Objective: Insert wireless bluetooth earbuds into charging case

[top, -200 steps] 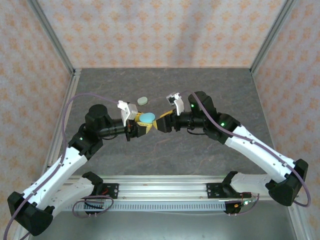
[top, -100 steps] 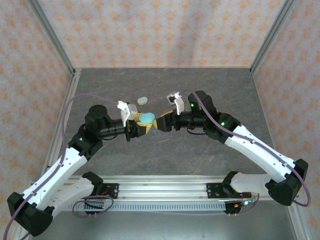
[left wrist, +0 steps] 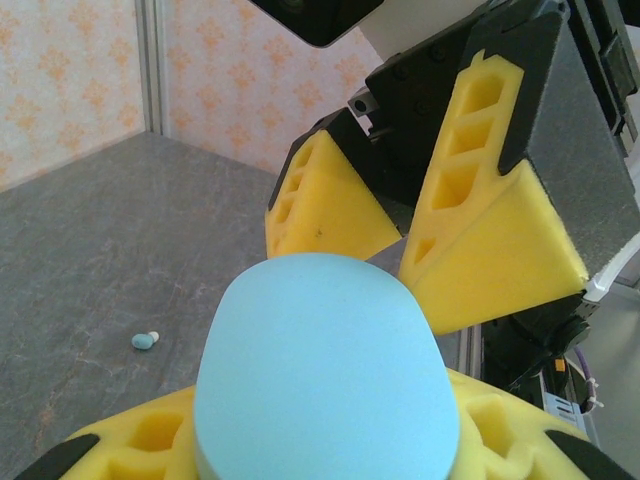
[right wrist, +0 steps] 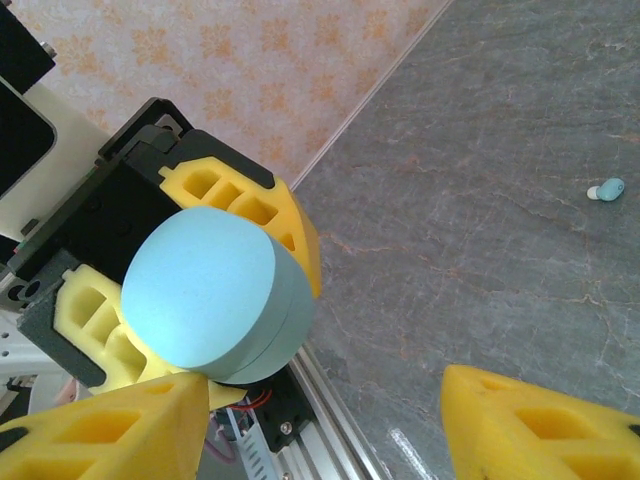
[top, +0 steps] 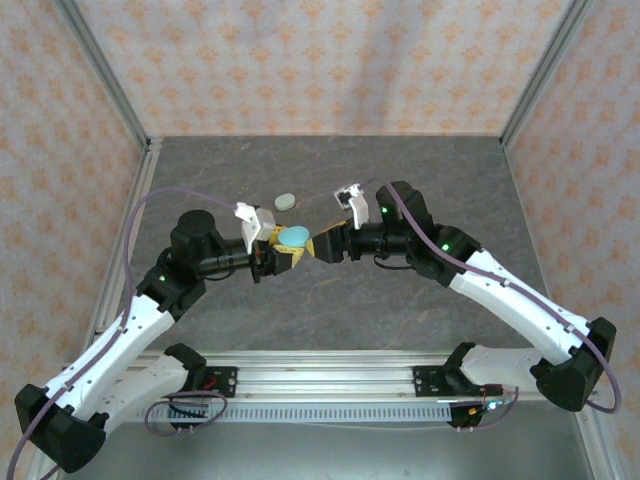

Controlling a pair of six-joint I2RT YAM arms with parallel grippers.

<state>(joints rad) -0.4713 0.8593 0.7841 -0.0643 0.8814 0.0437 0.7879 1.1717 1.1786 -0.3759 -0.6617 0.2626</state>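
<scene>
My left gripper [top: 281, 250] is shut on a closed light-blue oval charging case [top: 294, 236], held above the table's middle. In the left wrist view the case [left wrist: 325, 380] sits between my yellow pads [left wrist: 130, 445]. My right gripper [top: 321, 246] faces it, open, its yellow fingers [left wrist: 490, 240] just beyond the case's far end. From the right wrist, the case [right wrist: 205, 290] lies close to one finger [right wrist: 110, 430], not clamped. One tiny blue-white earbud [left wrist: 144, 341] lies on the grey table, also seen as a small earbud [right wrist: 606, 189] in the right wrist view.
A second, grey-green oval case [top: 284, 201] lies on the dark stone-patterned table [top: 420, 170] behind the grippers. Patterned walls with metal posts [top: 110, 80] close in the sides and back. An aluminium rail [top: 330, 378] runs along the near edge.
The right gripper has not moved. The left arm and the case stay put.
</scene>
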